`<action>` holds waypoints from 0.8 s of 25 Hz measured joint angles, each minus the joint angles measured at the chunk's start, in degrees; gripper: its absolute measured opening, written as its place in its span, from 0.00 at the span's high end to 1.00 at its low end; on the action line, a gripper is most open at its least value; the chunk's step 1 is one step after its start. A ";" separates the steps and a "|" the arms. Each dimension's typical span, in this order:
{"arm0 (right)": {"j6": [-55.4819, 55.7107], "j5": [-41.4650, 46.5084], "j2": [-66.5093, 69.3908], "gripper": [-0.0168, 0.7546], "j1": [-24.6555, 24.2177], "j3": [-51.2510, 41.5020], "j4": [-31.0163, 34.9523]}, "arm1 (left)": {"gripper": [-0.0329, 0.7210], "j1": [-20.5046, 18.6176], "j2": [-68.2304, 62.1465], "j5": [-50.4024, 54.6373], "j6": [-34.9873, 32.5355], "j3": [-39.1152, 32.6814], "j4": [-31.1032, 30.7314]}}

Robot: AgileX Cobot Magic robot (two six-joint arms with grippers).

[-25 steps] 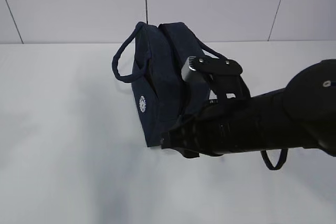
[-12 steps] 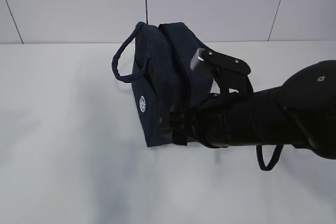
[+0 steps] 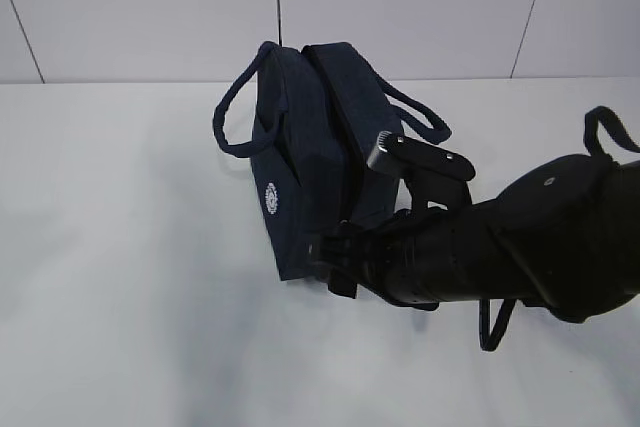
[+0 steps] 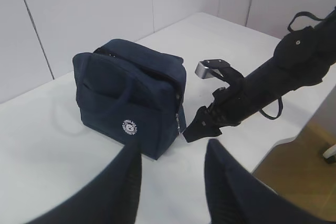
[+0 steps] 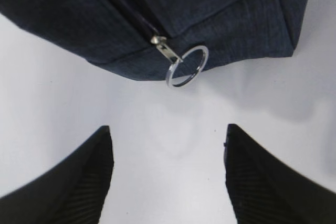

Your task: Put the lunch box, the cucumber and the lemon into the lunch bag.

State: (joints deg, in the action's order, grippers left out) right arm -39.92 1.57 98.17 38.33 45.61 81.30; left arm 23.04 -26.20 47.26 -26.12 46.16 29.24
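The dark navy lunch bag (image 3: 305, 152) stands on the white table, with its white logo (image 3: 271, 197) facing left. It also shows in the left wrist view (image 4: 131, 90). My right gripper (image 5: 168, 135) is open and empty, just in front of the bag's near end, where the metal ring pull (image 5: 187, 66) hangs from the zipper. It reaches in from the right in the exterior view (image 3: 327, 255). My left gripper (image 4: 170, 153) is open and empty, hovering above the table short of the bag. The lunch box, the cucumber and the lemon are out of view.
The bag's loop handles (image 3: 228, 117) hang out to either side. The table's front edge (image 4: 294, 139) runs close behind the right arm (image 4: 262, 87), with brown floor beyond. White wall panels stand at the back.
My right arm has swung and dipped at the bag's near end, and its wrist has turned. The bag has stayed in place.
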 joint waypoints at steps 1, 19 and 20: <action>0.00 0.00 0.10 0.33 0.00 0.00 0.14 | 0.60 0.00 0.00 0.00 0.00 -0.50 0.00; -1.27 -3.29 3.30 0.35 0.00 4.27 1.15 | 0.60 0.00 0.00 -0.22 0.00 -1.78 1.21; -1.27 -3.29 3.57 0.37 0.00 4.27 1.15 | 0.60 0.00 0.00 -0.22 0.00 -1.78 1.21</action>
State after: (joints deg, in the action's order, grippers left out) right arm -41.19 -1.73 101.74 38.33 49.88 82.46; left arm 23.04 -26.20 47.05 -26.12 44.38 30.45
